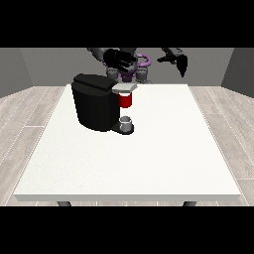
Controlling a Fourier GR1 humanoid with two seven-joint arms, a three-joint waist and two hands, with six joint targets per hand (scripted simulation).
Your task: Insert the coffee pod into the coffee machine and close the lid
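Note:
A black coffee machine stands on the white table, left of the middle. Its grey lid lies flat over the red pod holder. A small grey cup sits on the machine's base under the holder. No separate coffee pod shows. The hand at the view's left hovers above and behind the lid, fingers spread and relaxed, holding nothing. The hand at the view's right hangs in the air over the far right of the table, fingers pointing down, holding nothing.
The robot's torso stands behind the far table edge. Wooden floor surrounds the table. The table's near edge runs along the bottom of the scene.

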